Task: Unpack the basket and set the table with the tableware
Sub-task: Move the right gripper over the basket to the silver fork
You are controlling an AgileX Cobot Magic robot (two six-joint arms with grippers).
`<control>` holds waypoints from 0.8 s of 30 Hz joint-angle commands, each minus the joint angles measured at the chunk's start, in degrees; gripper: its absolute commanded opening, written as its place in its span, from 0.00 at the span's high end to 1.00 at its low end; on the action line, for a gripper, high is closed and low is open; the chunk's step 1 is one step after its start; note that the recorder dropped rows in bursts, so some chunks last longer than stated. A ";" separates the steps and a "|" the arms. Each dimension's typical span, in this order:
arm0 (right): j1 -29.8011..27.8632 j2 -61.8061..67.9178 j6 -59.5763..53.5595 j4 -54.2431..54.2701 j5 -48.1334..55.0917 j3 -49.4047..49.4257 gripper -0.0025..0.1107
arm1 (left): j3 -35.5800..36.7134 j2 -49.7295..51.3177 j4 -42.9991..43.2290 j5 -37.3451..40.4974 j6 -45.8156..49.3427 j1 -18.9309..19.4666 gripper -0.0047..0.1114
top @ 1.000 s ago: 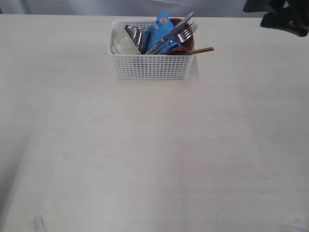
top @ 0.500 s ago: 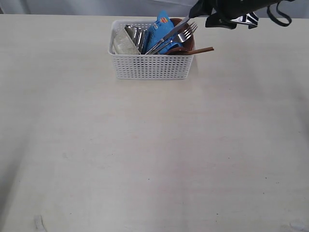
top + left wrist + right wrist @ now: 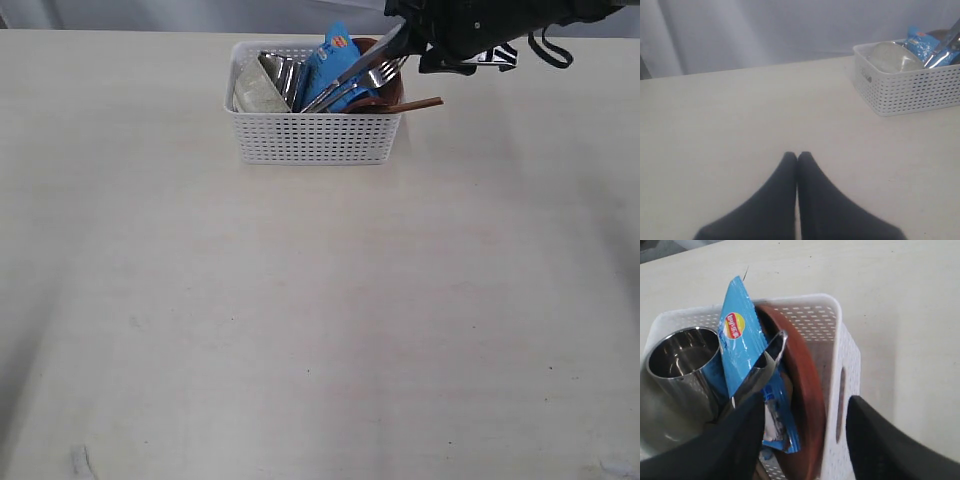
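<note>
The white basket [image 3: 315, 137] stands at the far middle of the table [image 3: 300, 320]. In it lean a cream bowl [image 3: 255, 92], a steel cup [image 3: 285, 75], a knife [image 3: 366, 58], a fork [image 3: 386, 68], a brown plate [image 3: 807, 400] and a wooden spoon [image 3: 415, 104] that pokes out to the right. My right gripper [image 3: 805, 437] hangs open above the basket's right end, its fingers either side of the plate rim and the basket wall [image 3: 847, 365]. My left gripper [image 3: 797, 157] is shut and empty, well above bare table. I cannot make out the chopsticks.
A blue snack packet [image 3: 335, 58] stands upright among the tableware, next to the knife [image 3: 760, 367] and cup [image 3: 682, 362]. A grey curtain [image 3: 765, 30] backs the far table edge. The basket [image 3: 910, 87] sits off to one side of the left gripper.
My right arm has come in from the upper right corner and now sits over the basket's right end. The basket's contents have not moved.
</note>
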 commanded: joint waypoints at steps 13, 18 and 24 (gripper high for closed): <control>3.82 0.05 -7.29 1.74 -4.32 -0.35 0.95 | 0.10 -0.20 0.26 -0.17 0.00 0.14 0.96; 3.95 -0.27 -7.29 1.15 -3.94 -0.35 0.96 | 0.10 -0.20 0.26 -0.17 0.00 0.14 0.96; 3.95 -2.51 -7.29 -1.06 -3.31 -0.35 0.98 | 0.10 -0.20 0.26 -0.17 0.00 0.14 0.96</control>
